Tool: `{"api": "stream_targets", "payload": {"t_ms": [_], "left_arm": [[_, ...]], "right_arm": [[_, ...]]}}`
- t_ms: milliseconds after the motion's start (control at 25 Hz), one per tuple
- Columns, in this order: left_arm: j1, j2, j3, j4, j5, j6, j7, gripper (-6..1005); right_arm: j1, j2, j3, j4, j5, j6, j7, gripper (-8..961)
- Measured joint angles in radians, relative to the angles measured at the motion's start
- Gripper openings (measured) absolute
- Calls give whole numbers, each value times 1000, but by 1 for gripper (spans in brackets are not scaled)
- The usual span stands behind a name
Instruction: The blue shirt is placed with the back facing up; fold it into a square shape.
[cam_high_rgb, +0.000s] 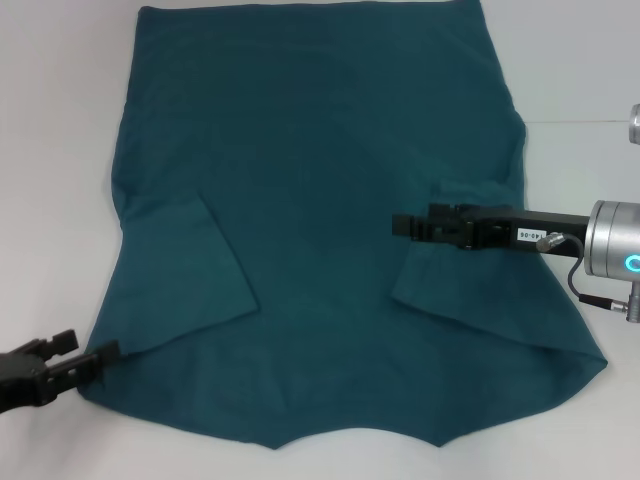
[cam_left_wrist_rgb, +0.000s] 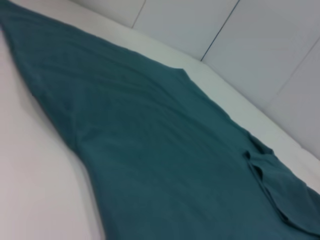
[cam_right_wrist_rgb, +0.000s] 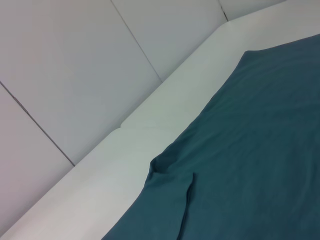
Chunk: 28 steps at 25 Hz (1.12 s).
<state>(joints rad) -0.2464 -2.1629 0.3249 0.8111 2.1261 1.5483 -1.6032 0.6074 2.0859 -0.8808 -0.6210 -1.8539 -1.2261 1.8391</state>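
Observation:
The blue shirt (cam_high_rgb: 320, 200) lies spread flat on the white table (cam_high_rgb: 50, 150), plain side up, with both short sleeves folded inward over the body. Its left sleeve flap (cam_high_rgb: 210, 260) and right sleeve flap (cam_high_rgb: 450, 290) show as creased panels. My left gripper (cam_high_rgb: 85, 350) is low at the shirt's near-left corner, open, one fingertip at the fabric edge. My right gripper (cam_high_rgb: 398, 226) reaches in from the right, hovering over the shirt just above the right sleeve flap. The wrist views show only the shirt (cam_left_wrist_rgb: 150, 150) (cam_right_wrist_rgb: 250, 150) and the table, no fingers.
Bare white table (cam_high_rgb: 585, 170) borders the shirt on both sides. The shirt's far edge runs to the top of the head view. White wall panels (cam_right_wrist_rgb: 75, 75) rise behind the table edge in both wrist views.

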Motion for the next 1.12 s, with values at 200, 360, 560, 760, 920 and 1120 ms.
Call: {"api": "stream_targets", "payload": {"t_ms": [200, 360, 560, 760, 920, 1120], "left_arm": [[6, 0, -6, 0, 22, -1, -2, 900], [7, 0, -3, -2, 25, -17, -2, 901], [4, 0, 2, -5, 29, -53, -3, 901], [-7, 0, 5, -9, 57, -70, -3, 901], [-13, 0, 6, -16, 72, -80, -3, 900], [-15, 0, 13, -23, 77, -81, 0, 900]], "right_arm": [[2, 0, 3, 0, 0, -3, 1, 928], [2, 0, 3, 0, 0, -7, 2, 928], [2, 0, 5, 0, -1, -7, 3, 927], [2, 0, 5, 0, -1, -6, 6, 926], [2, 0, 5, 0, 2, -4, 6, 923], [2, 0, 5, 0, 5, -6, 6, 919]]}}
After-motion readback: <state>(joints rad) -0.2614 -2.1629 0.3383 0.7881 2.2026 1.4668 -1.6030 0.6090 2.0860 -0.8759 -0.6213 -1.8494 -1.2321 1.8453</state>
